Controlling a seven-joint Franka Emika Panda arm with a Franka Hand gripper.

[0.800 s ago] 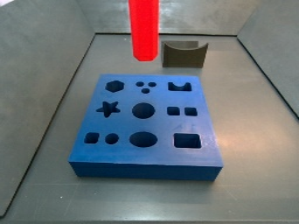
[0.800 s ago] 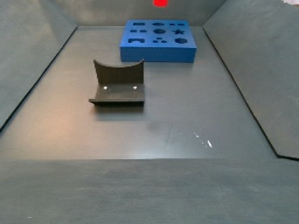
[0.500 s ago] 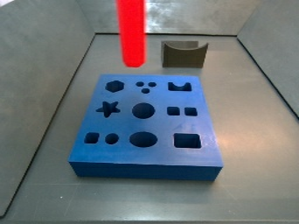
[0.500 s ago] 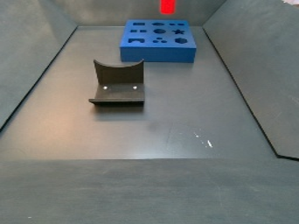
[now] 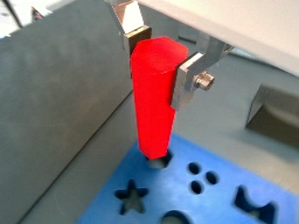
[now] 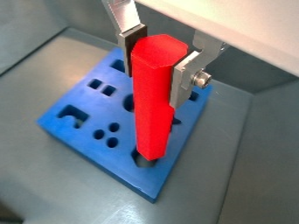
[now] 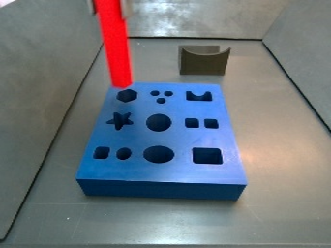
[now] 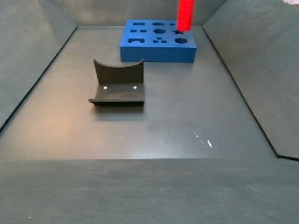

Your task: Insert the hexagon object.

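The hexagon object (image 7: 115, 44) is a long bright red faceted rod that hangs upright over the blue block (image 7: 162, 187). Its lower end is just over the hexagonal hole (image 7: 126, 95) at the block's far left corner. I cannot tell whether they touch. My gripper (image 5: 158, 57) is shut on the rod's upper end, with silver fingers (image 5: 190, 74) on two opposite faces. Both wrist views show this; in a wrist view the gripper (image 6: 158, 57) holds the rod (image 6: 155, 105) above the block (image 6: 84, 131). In both side views the gripper is mostly or wholly above the frame; the rod (image 8: 184, 13) shows there.
The blue block (image 8: 158, 55) has several differently shaped holes. A dark grey block with a curved notch (image 7: 203, 60) stands apart from it on the grey floor (image 8: 152, 131) and also shows in a side view (image 8: 117, 83). Grey walls surround the floor.
The rod has moved sideways from behind the block's far edge to above the hexagonal hole, and its lower end is lower. It stays held in the gripper.
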